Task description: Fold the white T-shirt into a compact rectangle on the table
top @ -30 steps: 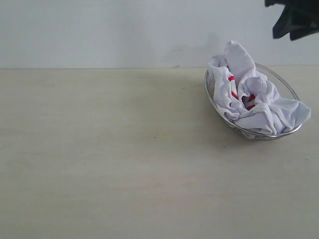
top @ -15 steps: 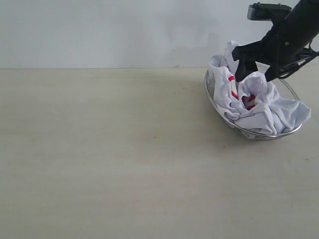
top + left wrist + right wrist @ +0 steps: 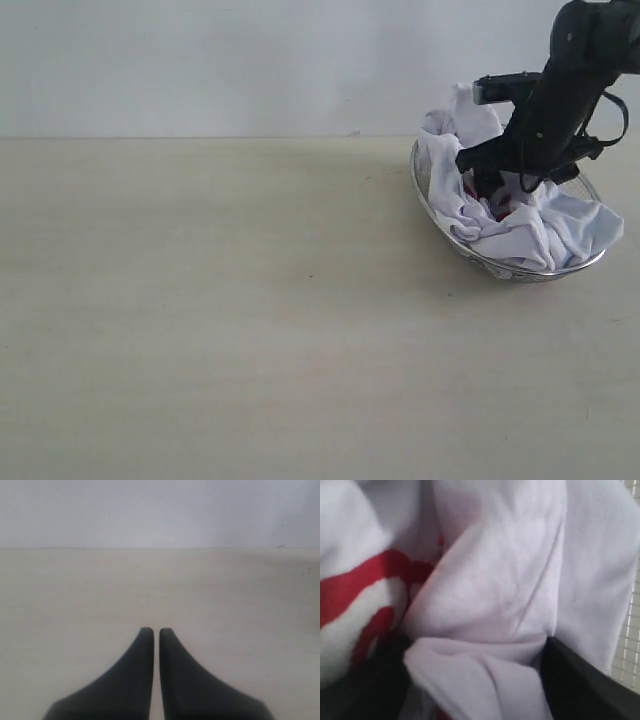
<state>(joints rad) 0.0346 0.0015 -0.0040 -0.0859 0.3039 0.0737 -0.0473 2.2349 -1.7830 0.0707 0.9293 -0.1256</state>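
Reaching into the basket for the shirt

Exterior view: one shirt (image 3: 530,225) is lying crumpled in one basket (image 3: 425,185) at the right of the table (image 3: 200,300). The right gripper (image 3: 490,185) is dipping into the heap from above, so it is the nearer one; the left arm is not showing. Left wrist view: the left gripper (image 3: 156,632) is hanging over bare table with jaws together, holding nothing. Right wrist view: the right jaws are standing wide apart with one fold of shirt (image 3: 495,595) between them, not yet pinched; the heap is showing no clear long axis.
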